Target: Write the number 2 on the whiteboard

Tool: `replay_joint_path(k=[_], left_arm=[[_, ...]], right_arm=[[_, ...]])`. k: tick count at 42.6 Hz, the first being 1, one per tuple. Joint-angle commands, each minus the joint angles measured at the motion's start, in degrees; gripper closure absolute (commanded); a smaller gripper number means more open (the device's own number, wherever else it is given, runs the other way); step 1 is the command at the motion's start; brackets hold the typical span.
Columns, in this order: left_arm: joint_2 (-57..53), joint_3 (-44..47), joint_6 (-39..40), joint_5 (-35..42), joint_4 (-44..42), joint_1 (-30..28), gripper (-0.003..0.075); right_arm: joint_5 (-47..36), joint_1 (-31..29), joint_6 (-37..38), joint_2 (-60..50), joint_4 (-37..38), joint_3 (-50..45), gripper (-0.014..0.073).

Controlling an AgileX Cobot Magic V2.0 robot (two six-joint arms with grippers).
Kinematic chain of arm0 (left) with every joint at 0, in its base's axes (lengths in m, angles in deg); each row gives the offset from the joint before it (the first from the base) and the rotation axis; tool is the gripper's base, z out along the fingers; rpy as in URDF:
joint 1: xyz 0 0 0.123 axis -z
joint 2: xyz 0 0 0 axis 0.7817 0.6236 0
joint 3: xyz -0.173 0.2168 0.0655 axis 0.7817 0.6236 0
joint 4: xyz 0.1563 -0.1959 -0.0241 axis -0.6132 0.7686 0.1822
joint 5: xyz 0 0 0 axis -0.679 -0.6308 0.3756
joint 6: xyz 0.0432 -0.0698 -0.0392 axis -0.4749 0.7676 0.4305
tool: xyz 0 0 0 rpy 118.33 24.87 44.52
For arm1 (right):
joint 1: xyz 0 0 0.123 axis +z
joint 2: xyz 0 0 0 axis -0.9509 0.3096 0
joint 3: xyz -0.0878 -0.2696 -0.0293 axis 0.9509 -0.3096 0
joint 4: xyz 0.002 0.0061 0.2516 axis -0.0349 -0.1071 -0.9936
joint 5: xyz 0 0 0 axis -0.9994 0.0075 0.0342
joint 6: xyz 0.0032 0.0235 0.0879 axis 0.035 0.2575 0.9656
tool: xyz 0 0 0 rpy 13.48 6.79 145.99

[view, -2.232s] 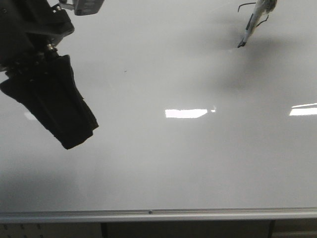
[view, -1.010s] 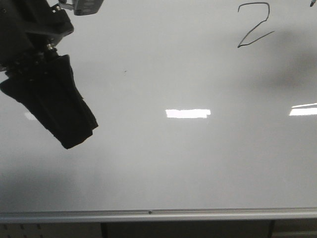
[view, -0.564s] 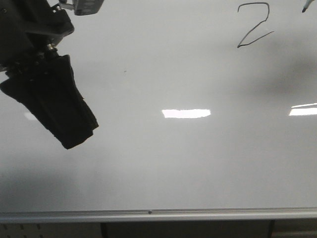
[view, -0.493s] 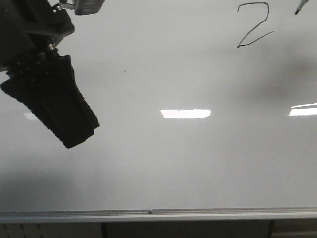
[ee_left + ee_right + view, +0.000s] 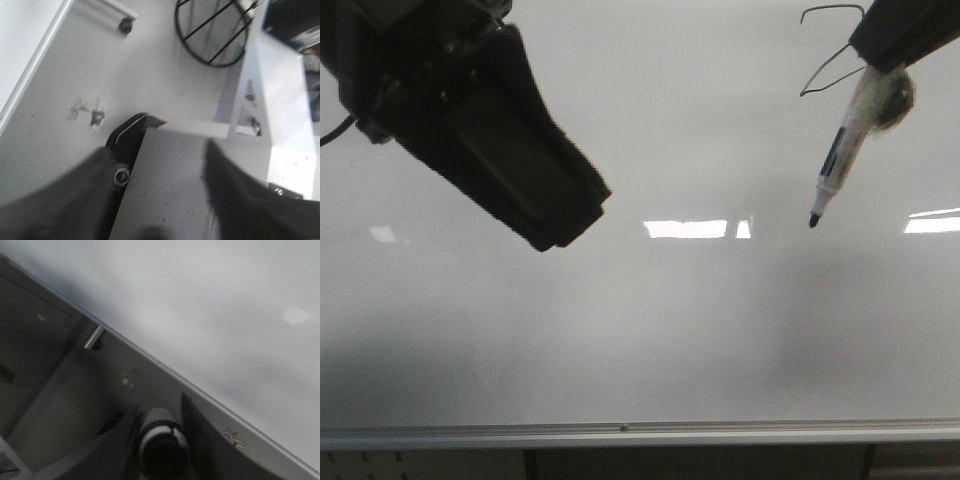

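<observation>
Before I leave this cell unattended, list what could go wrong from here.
1. The uncapped white marker with a dark tip, held in the right claw, hangs over the glossy white-grey whiteboard; a dip could leave a stray mark.
2. The right arm overlaps the thin dark hand-drawn number 2 and might smear it.

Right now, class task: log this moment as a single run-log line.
number 2: drawn, partly hidden | right end effector: holds marker, tip off whiteboard | left end effector: nothing held
</observation>
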Motion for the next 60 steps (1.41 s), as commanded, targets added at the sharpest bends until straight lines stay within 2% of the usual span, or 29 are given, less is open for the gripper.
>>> replay_joint_path(k=[1,3,7,13,20,26,43,45,48,57,60], left_arm=[[-2.04,-1.88,-4.6,-1.78,8.55,0.45,0.0035],[-2.04,-1.88,-6.73,-2.31,10.7,0.45,0.0018],[-2.04,-1.88,-9.17,-2.53,13.58,0.45,0.0036],[-2.04,-1.88,-10.5,-2.43,14.8,0.45,0.008],[-2.04,-1.88,-10.5,-3.9,15.68,0.45,0.0152],[-2.04,-1.88,-10.5,-6.01,16.1,0.45,0.0274],[-2.04,-1.88,-10.5,-8.0,14.64,0.45,0.072],[-2.04,-1.88,-10.5,-8.0,14.32,0.45,0.0738],[-2.04,-1.88,-10.5,-7.89,13.88,0.45,0.074],[-2.04,-1.88,-10.5,-6.79,11.81,0.45,0.074],[-2.04,-1.88,-9.63,-5.09,9.85,0.45,0.074]], right_arm=[[1.3,2.2,-3.41,-1.94,-7.48,-0.16,0.0701],[2.48,3.53,-4.67,-1.89,-9.7,-0.5,0.0701],[4.67,6.6,-5.92,-1.89,-13.51,-0.66,0.0701],[5.87,11.17,-6.65,-1.89,-16.75,-0.66,0.0701],[3.62,14.96,-6.75,-1.89,-19.21,-0.66,0.0701],[1.99,15.85,-7.24,-1.89,-21.67,-0.66,0.0701],[1.62,15.85,-8.31,-1.89,-22.96,-0.66,0.0701],[1.59,15.85,-8.31,-1.89,-22.96,-0.66,0.0692],[1.59,15.85,-8.31,-1.89,-22.96,-0.66,0.064],[0.76,15.85,-8.31,-1.95,-24.69,-0.44,0.023],[-1.31,15.73,-8.31,-2.52,-24.27,-0.44,0.0181]])
